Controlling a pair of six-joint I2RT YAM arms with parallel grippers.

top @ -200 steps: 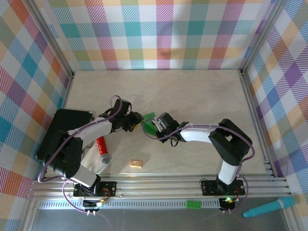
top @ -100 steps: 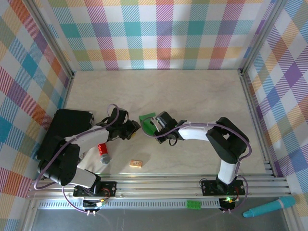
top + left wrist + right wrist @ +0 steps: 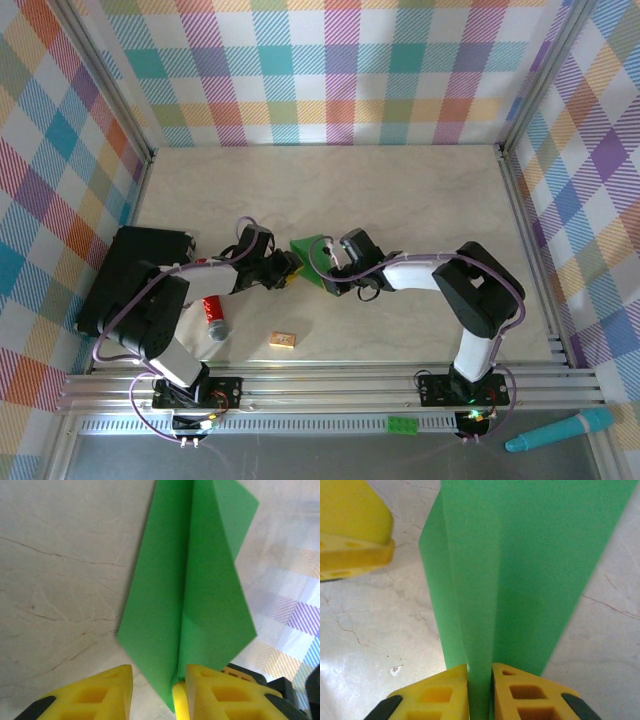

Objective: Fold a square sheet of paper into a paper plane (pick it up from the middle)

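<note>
Both arms met at mid-table over the bright green paper plane (image 3: 308,244), a slim folded dart of thin paper with a centre crease, which stood up off the pale marble-patterned tabletop (image 3: 420,190) between the two wrists. The right gripper (image 3: 320,278) had its yellow jaws pinched tight on the plane's folded keel, seen close in the right wrist view, where the right gripper (image 3: 480,672) pressed the crease flat and the green sheet (image 3: 530,555) rose away above it. Facing it, the left gripper (image 3: 287,266) reached in from the other side; in its own camera the left gripper (image 3: 159,674) had its jaws narrowly apart, with the plane's lower end (image 3: 190,605) sitting in the gap, close to one yellow finger (image 3: 225,692) and clear of the other. Nearer the arm bases lay a red cylindrical tube (image 3: 212,314) and a small tan block (image 3: 283,340), both well apart from the paper. A tiny green plastic brick (image 3: 403,425) and a teal pen (image 3: 558,430) rested beyond the table's front rail.
</note>
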